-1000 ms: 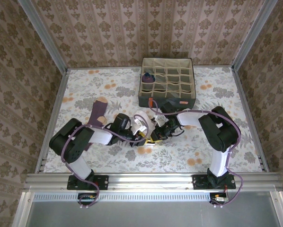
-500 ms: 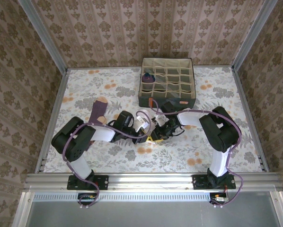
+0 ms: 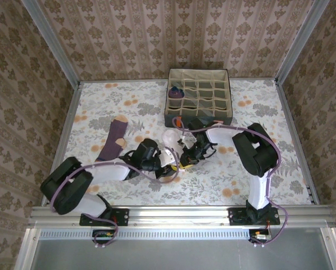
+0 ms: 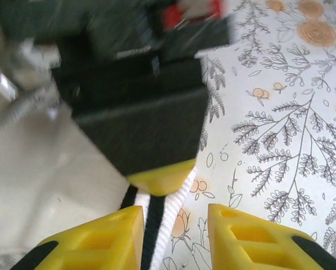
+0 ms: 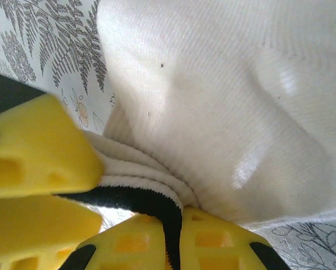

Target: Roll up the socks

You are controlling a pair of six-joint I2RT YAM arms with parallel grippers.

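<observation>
My right tool (image 5: 171, 243) is clamped on the striped cuff of the white sock (image 5: 224, 101), whose body spreads just beyond the tips. My left tool (image 4: 173, 239) stands narrowly parted, that cuff between its fingers.

Black-and-white arms (image 3: 109, 170) trail purple cables (image 3: 276, 153) and end in yellow fingertips (image 4: 252, 236).

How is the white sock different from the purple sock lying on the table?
The white sock is gathered at the cuff; the purple sock lies flat and stretched out. The white sock's striped cuff is pinched by the right gripper; no gripper holds the purple sock. Both are soft socks on the flowery table.
</observation>
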